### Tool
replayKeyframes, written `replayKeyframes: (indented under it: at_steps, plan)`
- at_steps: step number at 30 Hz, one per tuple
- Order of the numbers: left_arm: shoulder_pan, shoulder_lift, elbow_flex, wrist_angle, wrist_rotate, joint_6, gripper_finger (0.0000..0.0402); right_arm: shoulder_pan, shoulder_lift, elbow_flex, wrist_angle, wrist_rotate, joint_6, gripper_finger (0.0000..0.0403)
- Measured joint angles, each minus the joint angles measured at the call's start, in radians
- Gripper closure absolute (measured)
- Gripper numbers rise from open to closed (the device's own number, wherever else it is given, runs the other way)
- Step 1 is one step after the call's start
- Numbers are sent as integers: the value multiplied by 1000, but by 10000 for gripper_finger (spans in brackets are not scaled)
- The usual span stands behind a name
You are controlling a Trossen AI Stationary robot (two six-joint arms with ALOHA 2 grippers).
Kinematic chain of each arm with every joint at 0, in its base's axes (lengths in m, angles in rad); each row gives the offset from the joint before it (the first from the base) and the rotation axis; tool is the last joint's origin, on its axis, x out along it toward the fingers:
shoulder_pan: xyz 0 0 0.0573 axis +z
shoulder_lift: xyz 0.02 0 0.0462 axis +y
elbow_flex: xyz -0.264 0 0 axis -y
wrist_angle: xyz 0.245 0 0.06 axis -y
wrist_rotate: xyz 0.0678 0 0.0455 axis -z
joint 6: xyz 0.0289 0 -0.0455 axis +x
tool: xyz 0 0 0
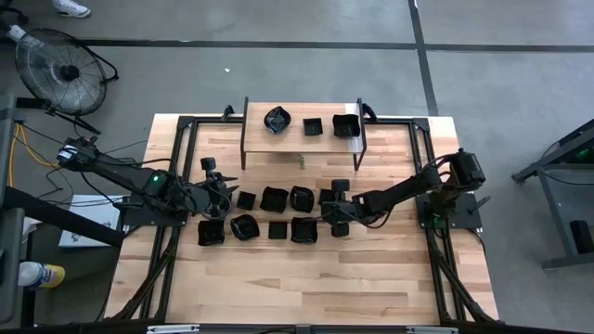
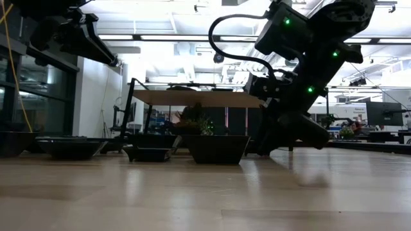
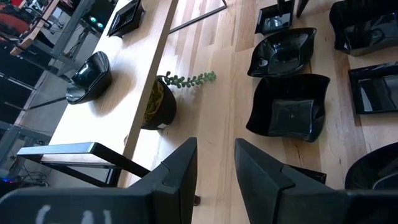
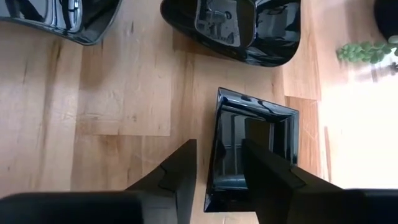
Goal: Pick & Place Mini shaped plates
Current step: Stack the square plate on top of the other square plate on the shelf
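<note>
Two rows of mini shaped plates [image 1: 275, 213] lie across the middle of your wooden table [image 1: 306, 278], with three more up on the raised shelf [image 1: 302, 141] at the far side: a scalloped one [image 1: 277, 120], a small square one [image 1: 313, 127] and a larger square one [image 1: 346, 125]. Your right gripper [image 1: 336, 215] is down at the right end of the rows. From its wrist camera you see the fingers [image 4: 177, 171] straddling one rim of a small square plate [image 4: 252, 146], one finger outside the wall and the other inside the dish, a narrow gap between them and the plate flat on the wood; whether the pads already press the rim, you cannot tell. Your left gripper [image 1: 215, 193] sits at the left end of the rows, above the table, fingers [image 3: 180, 171] parted a little and holding nothing. By the middle of the shelf's near edge stands a small potted plant [image 3: 163, 99]. Beyond the table, at the top left of the overhead view, a floor fan [image 1: 61, 70] stands on the concrete.
</note>
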Motion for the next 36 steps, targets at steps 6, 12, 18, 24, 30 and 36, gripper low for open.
replayKeyframes:
  at_steps: [6, 12, 18, 24, 30, 36]
  plan:
    - [0, 0, 0, 0, 0, 0, 299, 0, 0, 0, 0, 0, 0, 304]
    - [0, 0, 0, 0, 0, 0, 299, 0, 0, 0, -4, -1, -11, 320]
    - [0, 0, 0, 0, -1, 0, 299, 0, 0, 0, -4, -1, -19, 334]
    - [0, 0, 0, 0, -1, 0, 299, 0, 0, -1, -4, -1, -26, 356]
    - [0, 0, 0, 0, 0, 0, 299, 0, 0, -1, -4, -5, -26, 388]
    - [0, 5, 0, 0, 0, 0, 299, 0, 0, -1, -3, -8, -26, 396]
